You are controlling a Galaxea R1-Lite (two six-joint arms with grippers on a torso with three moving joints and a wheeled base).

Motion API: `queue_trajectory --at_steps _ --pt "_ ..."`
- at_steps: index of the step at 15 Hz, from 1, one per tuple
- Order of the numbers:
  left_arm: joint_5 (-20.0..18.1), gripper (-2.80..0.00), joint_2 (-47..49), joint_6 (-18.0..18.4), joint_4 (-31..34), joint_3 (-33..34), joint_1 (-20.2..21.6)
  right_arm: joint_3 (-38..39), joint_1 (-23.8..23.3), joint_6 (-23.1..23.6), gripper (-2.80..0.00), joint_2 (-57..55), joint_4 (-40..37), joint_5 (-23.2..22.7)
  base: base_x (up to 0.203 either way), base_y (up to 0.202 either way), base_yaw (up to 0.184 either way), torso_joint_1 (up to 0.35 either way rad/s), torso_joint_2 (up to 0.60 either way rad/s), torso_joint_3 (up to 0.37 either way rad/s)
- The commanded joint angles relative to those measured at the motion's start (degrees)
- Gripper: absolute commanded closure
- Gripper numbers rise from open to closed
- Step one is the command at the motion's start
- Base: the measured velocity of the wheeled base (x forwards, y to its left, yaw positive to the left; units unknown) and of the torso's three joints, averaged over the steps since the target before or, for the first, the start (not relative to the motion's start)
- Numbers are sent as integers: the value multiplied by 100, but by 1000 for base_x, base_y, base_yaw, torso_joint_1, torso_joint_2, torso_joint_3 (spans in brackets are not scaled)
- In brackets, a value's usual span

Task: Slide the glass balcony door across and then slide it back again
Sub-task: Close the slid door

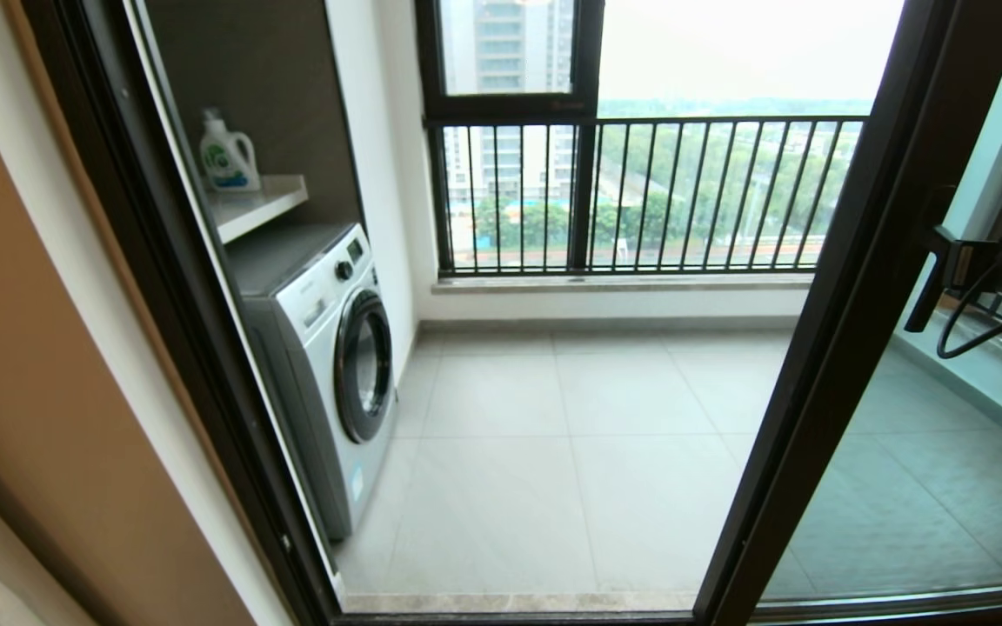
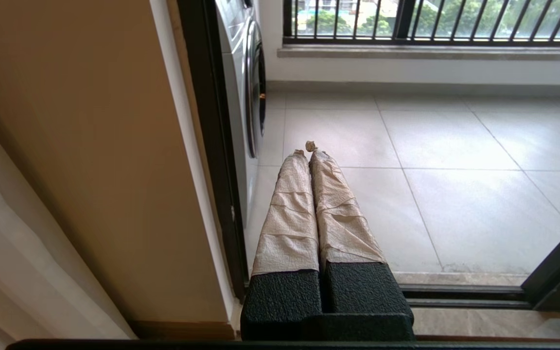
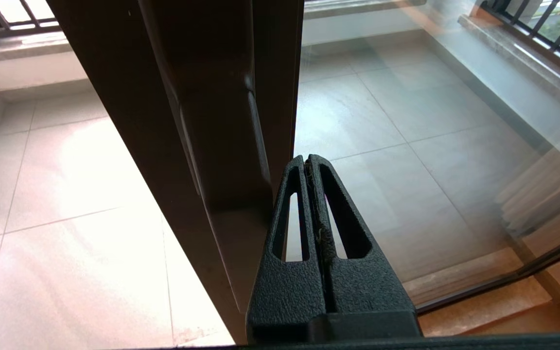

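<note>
The glass balcony door stands toward the right of the doorway, its dark upright slanting across the head view with clear glass to its right. A long recessed handle sits in that upright. My right gripper is shut with nothing between its fingers. It is pressed close beside the door's dark upright, on the glass side, at handle height. My left gripper, with tape-wrapped fingers, is shut and empty. It hangs low by the left door jamb.
A white washing machine stands on the balcony's left, with a detergent bottle on the shelf above. The outer window with railing bars closes the far side. A tan wall and the floor track bound the opening.
</note>
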State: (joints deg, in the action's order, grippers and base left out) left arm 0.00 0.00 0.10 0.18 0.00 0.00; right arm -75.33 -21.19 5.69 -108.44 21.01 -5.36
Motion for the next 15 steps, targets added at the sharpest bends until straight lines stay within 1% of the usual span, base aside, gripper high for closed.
queue_trajectory --at_steps 1,6,11,15 --pt "0 0 7 -1 -1 0 0 45 83 11 0 10 9 -26 0 0 0 0 0 0" --pt "0 0 9 -1 -1 0 0 80 209 -51 0 24 11 -26 0 0 0 0 0 0" --pt "0 0 1 -1 -1 0 0 212 405 -51 0 51 193 9 0 0 0 0 0 0" --pt "0 0 9 -1 -1 0 -1 247 449 -51 0 59 228 18 0 0 0 0 0 0"
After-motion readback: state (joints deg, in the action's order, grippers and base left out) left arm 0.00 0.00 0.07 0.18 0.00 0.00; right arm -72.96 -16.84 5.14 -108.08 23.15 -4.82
